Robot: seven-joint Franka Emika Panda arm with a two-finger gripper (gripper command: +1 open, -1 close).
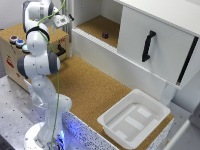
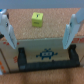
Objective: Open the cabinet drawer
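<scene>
The brown wood-coloured cabinet drawer with short black bar handle fills the wrist frame's lower half. The gripper stands spread; centre it on the bar before clamping.

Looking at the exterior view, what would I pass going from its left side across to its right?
Brown box with round coloured buttons → robot arm → small dark object on the cork shelf → white panel's long black handle; lower down in the picture, the white plastic tub.

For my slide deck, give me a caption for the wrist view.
Open gripper poised above the black handle of the cabinet drawer, a yellow-green cube beyond.
</scene>
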